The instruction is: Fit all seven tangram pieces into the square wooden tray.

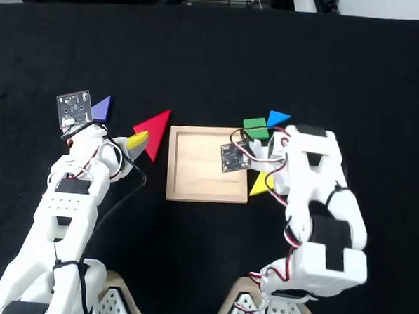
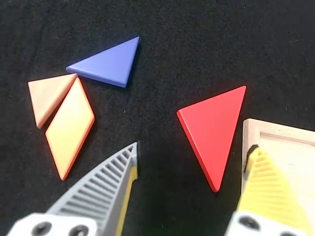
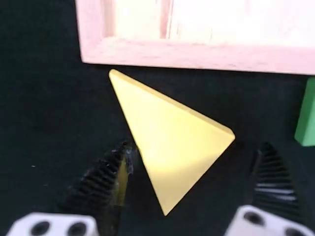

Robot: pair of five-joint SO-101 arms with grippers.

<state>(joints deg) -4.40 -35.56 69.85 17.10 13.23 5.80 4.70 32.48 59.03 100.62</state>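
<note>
1. While the right arm's fingers (image 3: 103, 184) stand released, one on either side of the yellow triangle (image 3: 172, 142), that piece lies flat on the black counter (image 1: 214, 59), just off the 4 o'clock corner of the square wooden tray (image 1: 198, 167).
2. Mid-counter, the tray shows its pale wood floor, and all seven pieces lie outside it.
3. At the tray's 10 o'clock, the left arm's fingers (image 2: 108, 191) are likewise released. They hover near the red triangle (image 2: 214, 130), which lies flat just beside the tray's wall. The yellow finger hangs short of the tray's rim.
4. By the tray's 1 o'clock corner sits the green piece (image 1: 255, 128), with the blue triangle (image 1: 277, 118) just beside it, a little farther out.
5. Farther out toward 10 o'clock, well apart from the tray, lies the violet triangle (image 2: 108, 64). Near it, the orange parallelogram (image 2: 70, 125) and the tan triangle (image 2: 47, 96) lie edge to edge.
</note>
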